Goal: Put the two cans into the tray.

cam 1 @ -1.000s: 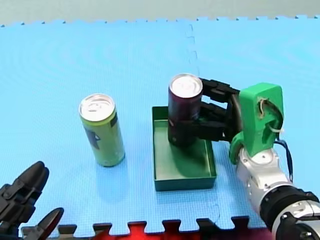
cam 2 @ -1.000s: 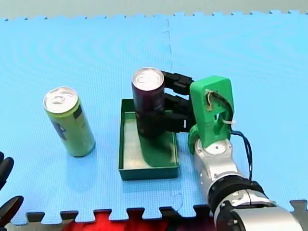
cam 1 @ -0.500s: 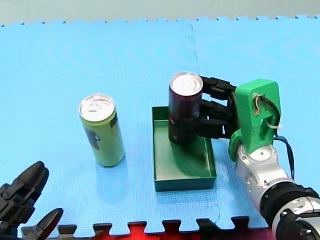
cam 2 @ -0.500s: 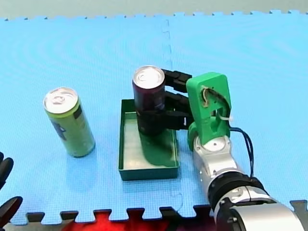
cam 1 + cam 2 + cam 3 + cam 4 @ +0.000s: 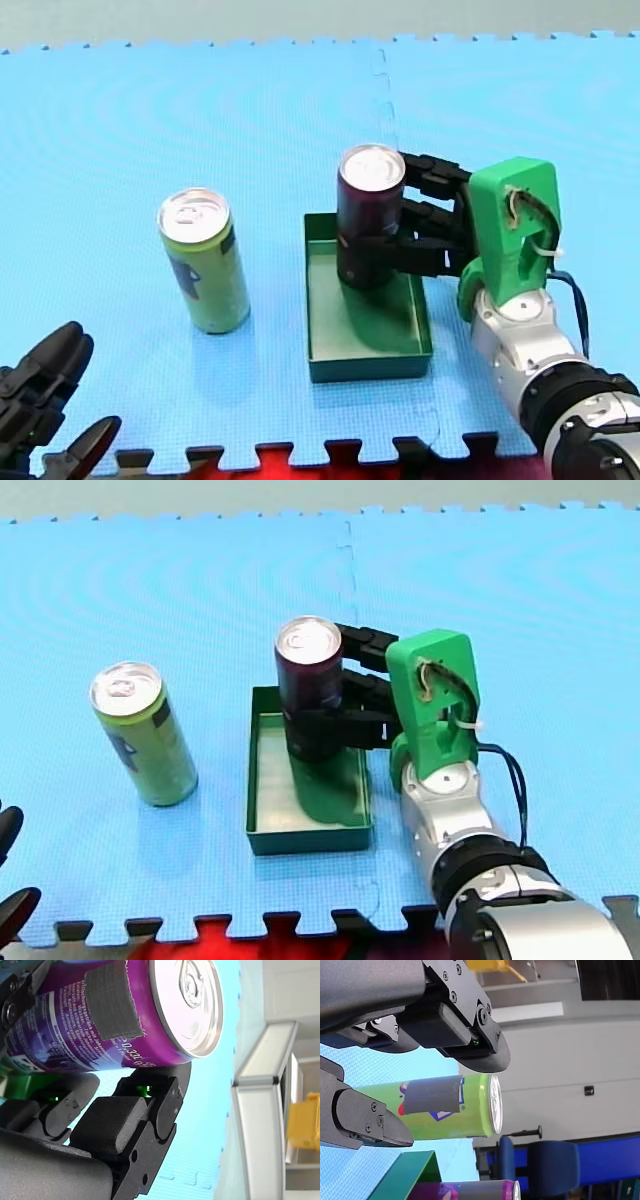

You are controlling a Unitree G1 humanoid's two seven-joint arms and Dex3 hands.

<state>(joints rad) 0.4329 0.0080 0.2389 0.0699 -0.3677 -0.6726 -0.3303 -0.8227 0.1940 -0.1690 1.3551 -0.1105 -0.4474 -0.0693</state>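
From the head views, the right robot hand (image 5: 455, 235) reaches in from the right and is wrapped tight around a purple can (image 5: 368, 225), holding it upright. The bottom of the can sits down inside the far end of the green tray (image 5: 370, 366), which lies just in front of the hand on the blue mat (image 5: 150, 120). I cannot tell if the can touches the tray floor. A green can (image 5: 205, 265) stands upright on the mat, outside the tray, well off to that hand's left. The left robot hand (image 5: 45, 400) is low in the near left corner, well apart from the green can, and it holds nothing. In the first wrist view, the right hand's fingers (image 5: 125, 1120) press on the side of the purple can, which has a grey patch (image 5: 112, 1005) stuck on it. In the second wrist view, black fingers (image 5: 455, 1025) show close up with the green can beyond them, not touching it. A corner of the tray and the purple can are farther off.
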